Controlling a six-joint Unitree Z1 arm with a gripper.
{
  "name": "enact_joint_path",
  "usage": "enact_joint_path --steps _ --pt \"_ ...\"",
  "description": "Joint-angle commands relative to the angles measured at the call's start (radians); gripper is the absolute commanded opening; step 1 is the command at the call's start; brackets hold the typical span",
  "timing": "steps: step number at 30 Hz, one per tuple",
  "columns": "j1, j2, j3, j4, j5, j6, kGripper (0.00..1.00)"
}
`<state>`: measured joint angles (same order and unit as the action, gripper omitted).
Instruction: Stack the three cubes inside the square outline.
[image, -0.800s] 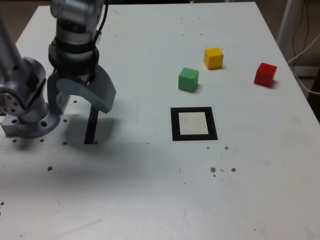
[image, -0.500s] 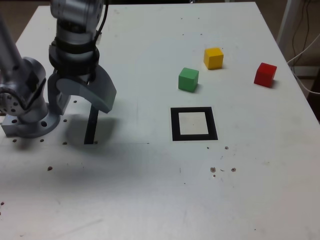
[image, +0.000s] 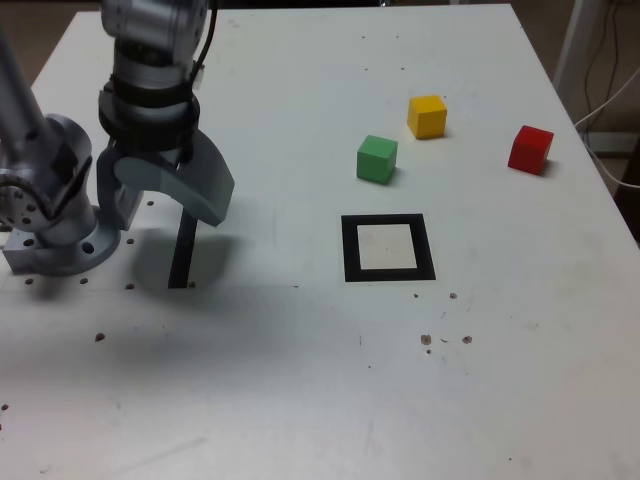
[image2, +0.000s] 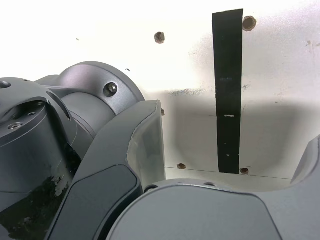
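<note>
The grey metal robot gripper with broad curved jaws (image: 175, 205) hangs above the white, speckled tabletop (image: 250, 390) at the exterior view's left, close to the arm's grey base. Its jaws stand wide apart with nothing between them; in the wrist view, the narrow straight black strip (image2: 228, 95) shows on the table beyond the gap.

All three cubes lie well apart from the jaws, off to the exterior view's right of them. The matte green cube (image: 377, 159) is the nearest to the gripper. The matte yellow cube (image: 427, 117) sits near the green one, a little farther right and higher in the exterior view, and the matte red cube (image: 530, 149) is the farthest right. None of the cubes touches another.

The flat black square outline with a white centre (image: 350, 250) lies below the green and yellow cubes in the exterior view, and every cube rests outside it.
</note>
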<state>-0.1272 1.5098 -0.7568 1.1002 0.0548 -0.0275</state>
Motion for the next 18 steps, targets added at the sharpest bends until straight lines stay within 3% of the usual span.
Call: enact_joint_path --steps 1,18 --pt "0.004 0.003 -0.007 0.0 0.003 0.001 0.99" --pt "0.04 0.109 -0.177 0.017 0.039 0.055 1.0"
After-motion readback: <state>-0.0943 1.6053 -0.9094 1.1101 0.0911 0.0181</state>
